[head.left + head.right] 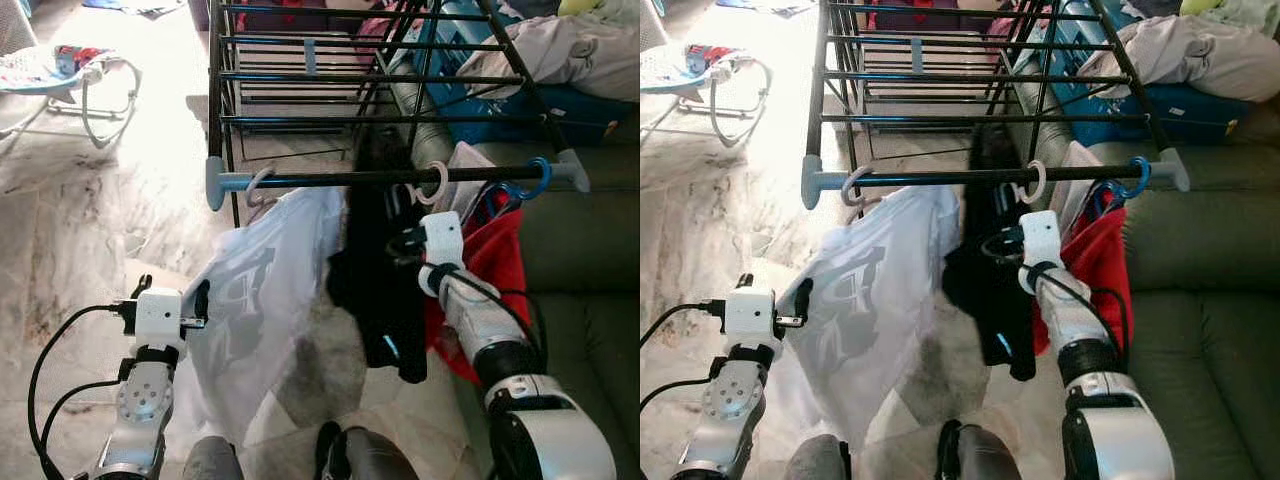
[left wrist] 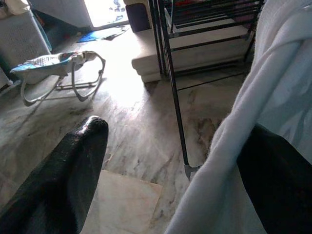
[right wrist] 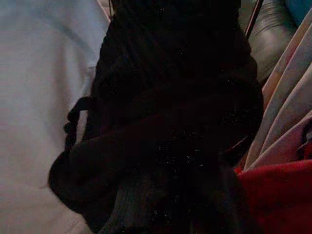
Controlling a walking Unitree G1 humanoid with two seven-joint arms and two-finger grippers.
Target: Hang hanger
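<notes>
Hanger hook (image 1: 436,184) rides the rail (image 1: 400,177) between white shirt (image 1: 255,300) and red garment (image 1: 497,270).

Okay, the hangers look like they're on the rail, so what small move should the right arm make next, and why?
Probably ease the right gripper back from the black garment. Its pale hanger hook already loops over the drying rack's rail, between the white shirt and the red garment, so the hanging looks done.
</notes>
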